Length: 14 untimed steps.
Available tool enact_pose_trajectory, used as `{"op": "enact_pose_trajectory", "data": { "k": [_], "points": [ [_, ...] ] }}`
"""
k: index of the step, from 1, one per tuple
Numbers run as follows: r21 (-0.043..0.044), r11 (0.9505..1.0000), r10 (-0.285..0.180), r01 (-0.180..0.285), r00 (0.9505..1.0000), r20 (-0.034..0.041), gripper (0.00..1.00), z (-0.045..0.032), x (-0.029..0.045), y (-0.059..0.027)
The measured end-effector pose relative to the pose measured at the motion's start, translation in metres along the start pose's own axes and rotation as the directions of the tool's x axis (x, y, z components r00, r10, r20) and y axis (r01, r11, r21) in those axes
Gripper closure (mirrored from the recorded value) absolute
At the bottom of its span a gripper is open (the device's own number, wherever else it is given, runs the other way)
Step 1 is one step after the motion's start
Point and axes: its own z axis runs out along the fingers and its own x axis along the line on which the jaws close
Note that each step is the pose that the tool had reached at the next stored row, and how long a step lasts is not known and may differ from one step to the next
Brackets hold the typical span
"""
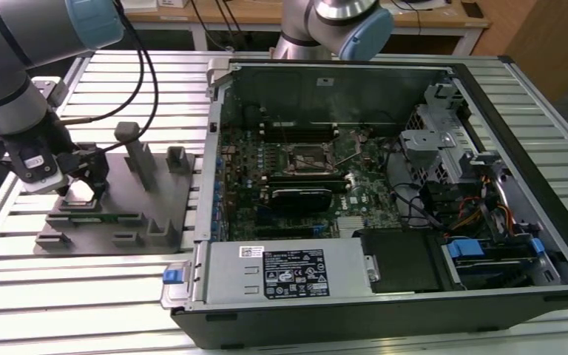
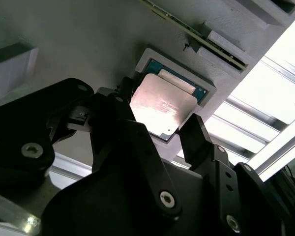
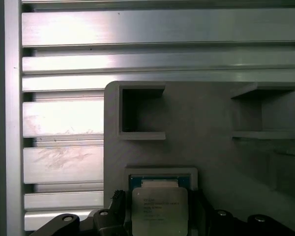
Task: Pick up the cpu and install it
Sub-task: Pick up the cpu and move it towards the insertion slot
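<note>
Small, square, silvery-topped cpu (image 2: 162, 105) between fingers of open black gripper (image 2: 160, 118), in green-rimmed recess (image 2: 200, 90) in grey plastic fixture (image 2: 88, 39). Lift straight and level, without scraping recess walls.

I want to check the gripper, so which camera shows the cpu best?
The second wrist view: the cpu shows its silvery top large, between the open gripper fingers. The first wrist view shows it smaller, partly cropped; the exterior view, just a tiny pale patch.
</note>
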Motion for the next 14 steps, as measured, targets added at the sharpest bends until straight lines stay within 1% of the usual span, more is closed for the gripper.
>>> {"op": "enact_pose_trajectory", "data": {
  "k": [6,7,8,13,14],
  "points": [
    [0.0000,1.0000,0.000,0.000,1.0000,0.0000,0.35,0.0002,0.0000,0.0000],
    [0.0000,1.0000,0.000,0.000,1.0000,0.0000,0.36,0.0002,0.0000,0.0000],
    [0.0000,1.0000,0.000,0.000,1.0000,0.0002,0.43,0.0003,0.0000,0.0000],
    [0.0000,1.0000,0.000,0.000,1.0000,0.0001,0.45,0.0005,0.0000,0.0000],
    [-0.0002,1.0000,0.000,0.000,1.0000,0.0003,0.45,-0.0015,-0.0001,0.0001]
  ]
}}
